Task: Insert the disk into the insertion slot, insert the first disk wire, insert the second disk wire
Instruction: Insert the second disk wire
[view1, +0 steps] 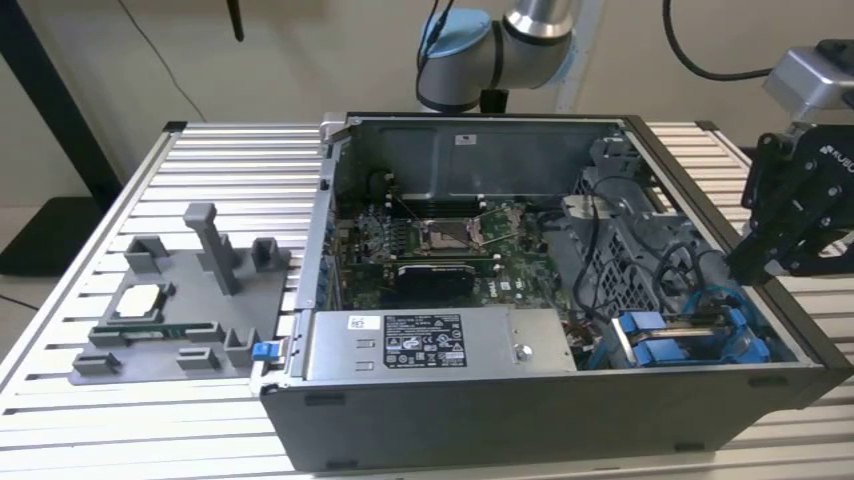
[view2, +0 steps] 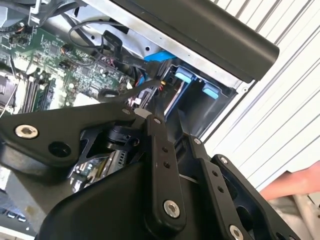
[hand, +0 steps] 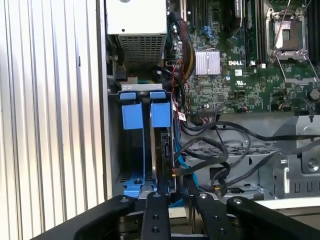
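Observation:
The disk (hand: 166, 145) stands edge-on in its blue carrier inside the insertion slot (hand: 131, 150), the grey drive cage with blue tabs at the case's corner (view1: 681, 345). My black gripper (view1: 745, 272) hangs above that corner, over the case's rim on the exterior view's right. In the first wrist view the gripper (hand: 176, 186) sits straight over the disk's edge, fingers drawn close together. The end of a black disk wire (hand: 200, 167) sits right at the tips and curves away from the cage. The second wrist view shows the gripper (view2: 149, 116) over the same blue tabs (view2: 182, 77).
The open case holds a green motherboard (view1: 441, 250), a grey power supply (view1: 441, 345) and loose black cables (hand: 235, 132). A grey fixture (view1: 174, 300) with small parts stands on the slatted table at the exterior view's left. A hand (view2: 295, 185) shows beside the case.

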